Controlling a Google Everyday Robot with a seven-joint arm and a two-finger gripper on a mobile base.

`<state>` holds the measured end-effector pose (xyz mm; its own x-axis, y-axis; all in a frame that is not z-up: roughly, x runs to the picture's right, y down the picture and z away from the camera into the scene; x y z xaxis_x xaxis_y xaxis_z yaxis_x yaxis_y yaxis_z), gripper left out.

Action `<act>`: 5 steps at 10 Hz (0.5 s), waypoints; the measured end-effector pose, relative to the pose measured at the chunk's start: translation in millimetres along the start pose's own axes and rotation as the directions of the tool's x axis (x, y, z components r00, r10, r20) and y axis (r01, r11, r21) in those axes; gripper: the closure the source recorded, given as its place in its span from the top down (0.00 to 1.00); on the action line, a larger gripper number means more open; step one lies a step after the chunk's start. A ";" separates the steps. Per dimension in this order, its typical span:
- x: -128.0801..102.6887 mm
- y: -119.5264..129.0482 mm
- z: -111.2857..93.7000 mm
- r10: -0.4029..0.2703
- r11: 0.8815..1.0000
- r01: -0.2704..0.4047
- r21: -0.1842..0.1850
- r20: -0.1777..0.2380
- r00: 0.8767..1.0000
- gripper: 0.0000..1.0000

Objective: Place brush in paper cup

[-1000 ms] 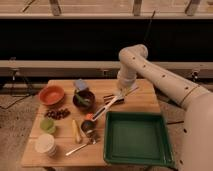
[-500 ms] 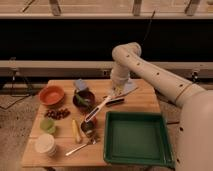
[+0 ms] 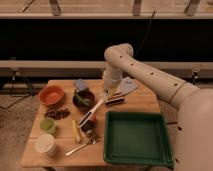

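Note:
The brush (image 3: 93,110) is a long pale stick running from my gripper down-left over the table, its lower end near a small dark bowl (image 3: 89,125). My gripper (image 3: 106,94) is at the table's middle, just right of a dark bowl (image 3: 83,100), and is shut on the brush's upper end. The paper cup (image 3: 45,144) stands upright at the front left corner of the table, well down-left of the gripper and apart from the brush.
A large green tray (image 3: 137,137) fills the front right. An orange bowl (image 3: 51,95), a small green cup (image 3: 48,125), dark grapes (image 3: 57,114), a yellow stick (image 3: 76,131) and a metal spoon (image 3: 80,147) lie on the left half. A grey cloth (image 3: 127,85) lies at the back.
The arm has swung left and the gripper has moved left across the table with the brush in it, toward the dark bowl.

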<state>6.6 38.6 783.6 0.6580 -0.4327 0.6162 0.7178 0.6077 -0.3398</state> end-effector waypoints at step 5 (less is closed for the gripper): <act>-1.8 0.8 -0.4 -0.004 1.000 0.004 0.001 0.004 1.000 0.00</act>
<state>6.1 39.6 781.9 0.6542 -0.4325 0.6204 0.7202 0.6066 -0.3366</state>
